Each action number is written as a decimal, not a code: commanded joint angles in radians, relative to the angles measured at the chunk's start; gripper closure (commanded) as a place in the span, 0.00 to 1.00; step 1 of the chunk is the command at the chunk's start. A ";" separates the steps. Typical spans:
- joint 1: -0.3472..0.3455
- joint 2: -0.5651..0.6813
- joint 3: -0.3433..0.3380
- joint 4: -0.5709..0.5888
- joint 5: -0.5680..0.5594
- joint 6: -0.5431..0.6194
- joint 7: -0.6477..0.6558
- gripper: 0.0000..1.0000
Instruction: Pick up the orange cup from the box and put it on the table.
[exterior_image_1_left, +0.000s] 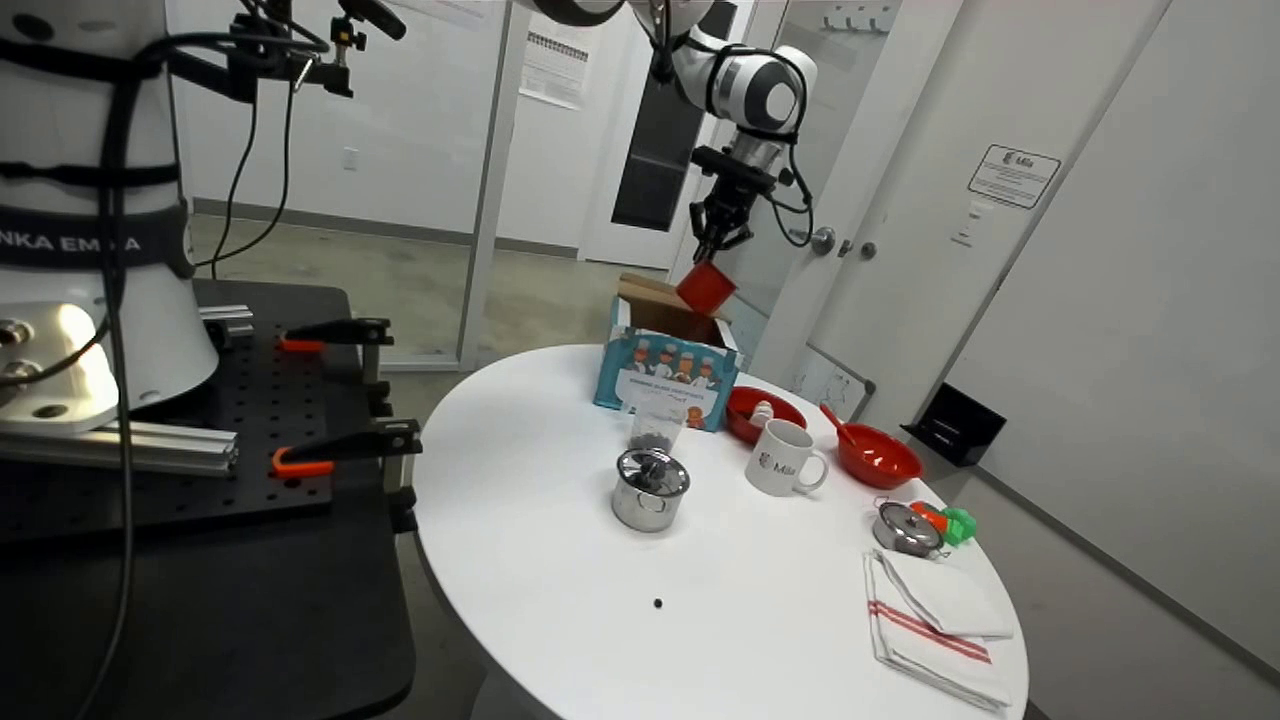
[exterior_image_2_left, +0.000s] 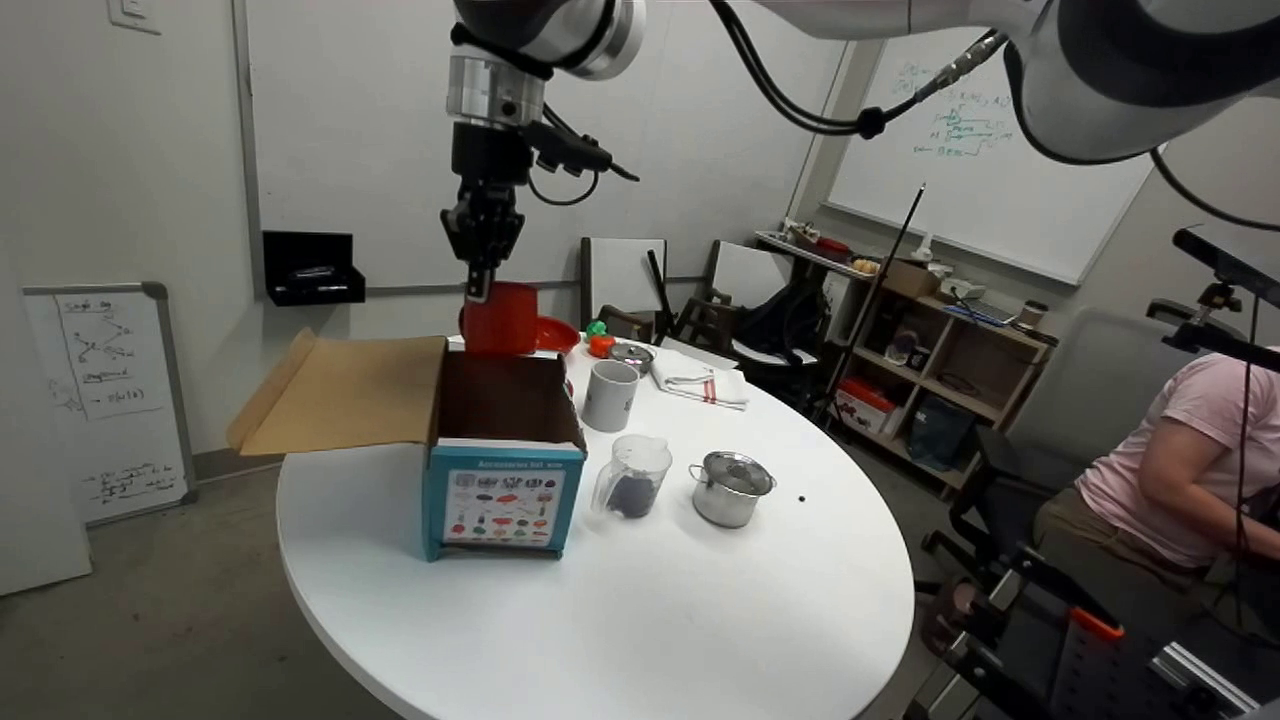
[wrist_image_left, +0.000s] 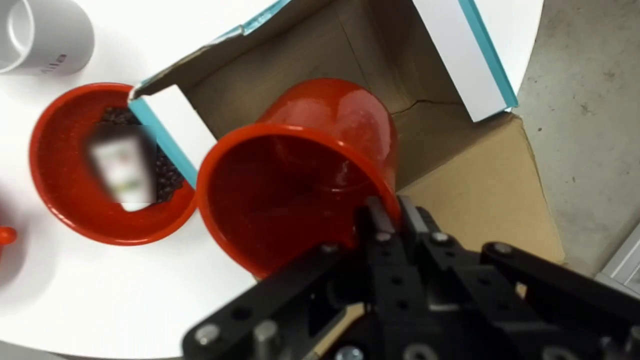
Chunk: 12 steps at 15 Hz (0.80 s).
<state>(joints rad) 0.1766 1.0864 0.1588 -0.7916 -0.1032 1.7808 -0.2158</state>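
The orange cup (exterior_image_1_left: 706, 288) is red and hangs tilted over the open top of the box in both exterior views (exterior_image_2_left: 503, 320). In the wrist view its mouth faces the camera (wrist_image_left: 280, 200). My gripper (wrist_image_left: 395, 215) is shut on the cup's rim, one finger inside the wall and one outside. The gripper also shows above the cup in both exterior views (exterior_image_1_left: 704, 252) (exterior_image_2_left: 481, 284). The box (exterior_image_1_left: 662, 378), blue with brown flaps, stands on the white round table (exterior_image_1_left: 540, 480); its visible inside looks bare in the wrist view (wrist_image_left: 320, 45).
A red bowl (wrist_image_left: 65, 165) with dark bits and a white item stands beside the box. A white mug (exterior_image_1_left: 780, 458), clear jug (exterior_image_2_left: 636, 470), lidded metal pot (exterior_image_1_left: 650, 490), another red bowl (exterior_image_1_left: 880, 458), smaller pot (exterior_image_1_left: 906, 530) and folded towel (exterior_image_1_left: 930, 620) are on the table.
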 joint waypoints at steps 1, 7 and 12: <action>-0.027 -0.160 -0.028 -0.175 -0.004 0.049 0.093 0.98; -0.065 -0.383 -0.083 -0.425 0.008 0.163 0.353 0.98; -0.075 -0.540 -0.155 -0.629 0.051 0.223 0.561 0.98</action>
<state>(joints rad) 0.0995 0.6826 0.0459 -1.2272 -0.0861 1.9453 0.2318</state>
